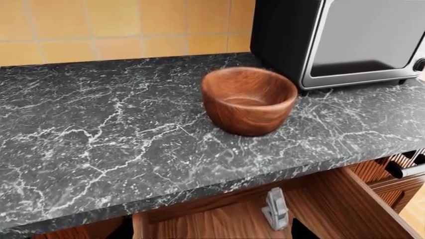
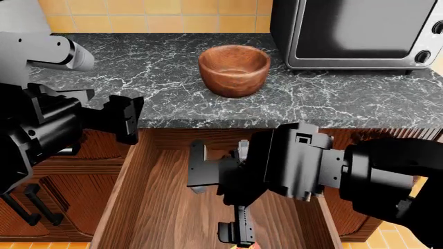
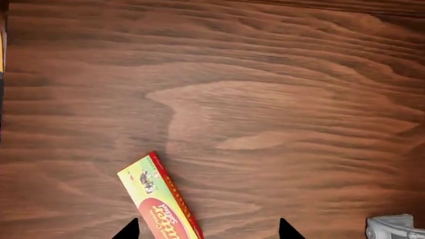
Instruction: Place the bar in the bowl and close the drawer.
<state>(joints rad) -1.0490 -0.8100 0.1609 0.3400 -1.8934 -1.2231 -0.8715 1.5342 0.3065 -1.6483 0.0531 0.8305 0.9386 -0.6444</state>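
Note:
The bar (image 3: 162, 204), in a yellow and red wrapper, lies flat on the floor of the open drawer (image 2: 163, 207). My right gripper (image 3: 207, 231) is open just above it; the bar lies between the two dark fingertips, nearer one of them. In the head view the right gripper (image 2: 235, 231) reaches down into the drawer and hides most of the bar. The reddish-brown wooden bowl (image 2: 234, 70) stands empty on the counter, also in the left wrist view (image 1: 249, 99). My left gripper (image 2: 128, 119) is open and empty, above the drawer's left edge.
A black toaster oven (image 2: 353, 33) stands on the dark marble counter (image 2: 138, 78) right of the bowl. A small grey metal piece (image 1: 275, 209) lies in the drawer, also in the right wrist view (image 3: 395, 226). Cabinet doors with black handles (image 2: 31, 207) are at lower left.

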